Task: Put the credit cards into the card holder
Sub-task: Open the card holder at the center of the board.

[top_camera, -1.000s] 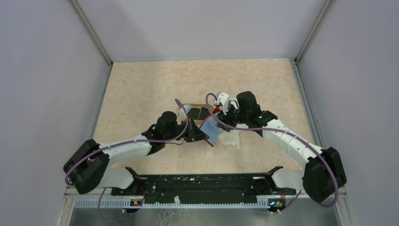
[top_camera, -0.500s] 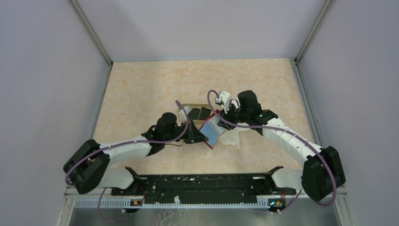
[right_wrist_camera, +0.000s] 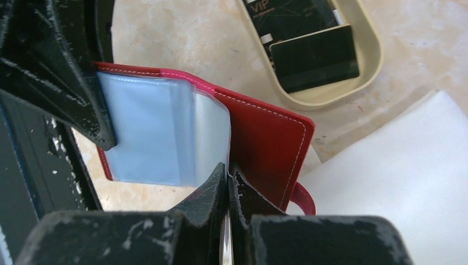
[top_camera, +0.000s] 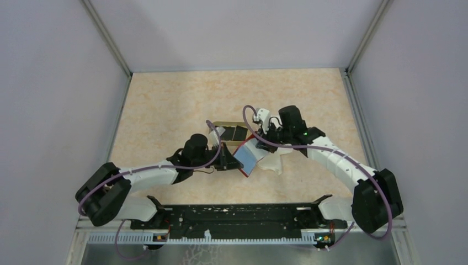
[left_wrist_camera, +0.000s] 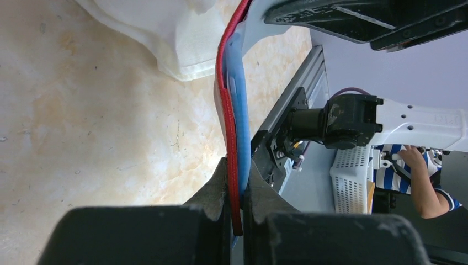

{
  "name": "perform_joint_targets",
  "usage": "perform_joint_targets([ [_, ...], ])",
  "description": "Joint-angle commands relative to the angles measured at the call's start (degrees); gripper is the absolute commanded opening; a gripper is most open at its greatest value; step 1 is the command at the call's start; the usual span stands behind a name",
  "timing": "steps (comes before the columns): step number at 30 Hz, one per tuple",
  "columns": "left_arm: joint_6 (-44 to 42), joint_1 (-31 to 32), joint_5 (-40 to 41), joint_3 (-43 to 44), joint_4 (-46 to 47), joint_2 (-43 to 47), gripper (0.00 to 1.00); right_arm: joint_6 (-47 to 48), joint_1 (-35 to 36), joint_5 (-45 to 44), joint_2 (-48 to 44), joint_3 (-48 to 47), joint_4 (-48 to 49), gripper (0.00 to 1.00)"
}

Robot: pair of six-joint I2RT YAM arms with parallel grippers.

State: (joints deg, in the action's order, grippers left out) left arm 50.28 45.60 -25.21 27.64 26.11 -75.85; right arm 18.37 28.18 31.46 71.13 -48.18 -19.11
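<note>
The holder [top_camera: 246, 159] is hemmed in: the left gripper [top_camera: 234, 160] clamps its left edge, and the right gripper [top_camera: 251, 146] pinches a sleeve from its far right. The tray [top_camera: 227, 122] sits just beyond the holder, and the cloth [top_camera: 271, 162] lies just right of it. Far beyond, well left and well right of the holder, the table [top_camera: 165, 105] lies bare up to the walls [top_camera: 55, 83].

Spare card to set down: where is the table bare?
Bare beige tabletop runs from the tan oval tray to the back wall, and along both sides. Crowded middle: tray, white cloth, red folding card holder between left gripper and right gripper.
</note>
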Motion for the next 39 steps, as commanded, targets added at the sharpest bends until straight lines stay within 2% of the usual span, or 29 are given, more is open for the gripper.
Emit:
perform_joint_targets([
  [1,-1.1,0.1,-2.9,-1.4,0.9,-2.7,0.0,3.6,-0.5,5.8,4.1,-4.8,-4.2,0.02],
  [7,-0.2,0.1,-6.8,-3.6,1.1,-5.1,0.0,4.2,1.0,4.2,9.4,-6.7,-7.7,0.04],
  [13,-1.2,0.1,-8.1,-4.1,-0.4,-6.8,0.0,4.6,4.1,-0.1,13.3,-4.3,-8.8,0.08],
  [24,-3.0,-1.2,-11.4,1.6,2.1,-21.0,0.0,1.9,4.5,-12.6,16.3,-3.7,-6.1,0.09],
  [29,-3.0,-1.2,-10.4,5.0,2.4,-26.1,0.01,1.9,2.6,-13.3,16.0,-3.5,-5.8,0.1],
  [34,-3.7,-1.2,-8.6,6.8,0.5,-28.1,0.11,2.3,2.3,-13.6,17.0,-3.4,-6.0,0.1],
  [36,-4.5,-1.2,-6.6,7.4,-2.3,-27.8,0.25,2.6,2.2,-14.4,17.5,-3.6,-6.1,0.1],
  [39,-5.4,-1.2,-3.4,7.1,-5.8,-25.4,0.36,2.7,1.5,-14.5,17.4,-3.7,-6.2,0.11],
])
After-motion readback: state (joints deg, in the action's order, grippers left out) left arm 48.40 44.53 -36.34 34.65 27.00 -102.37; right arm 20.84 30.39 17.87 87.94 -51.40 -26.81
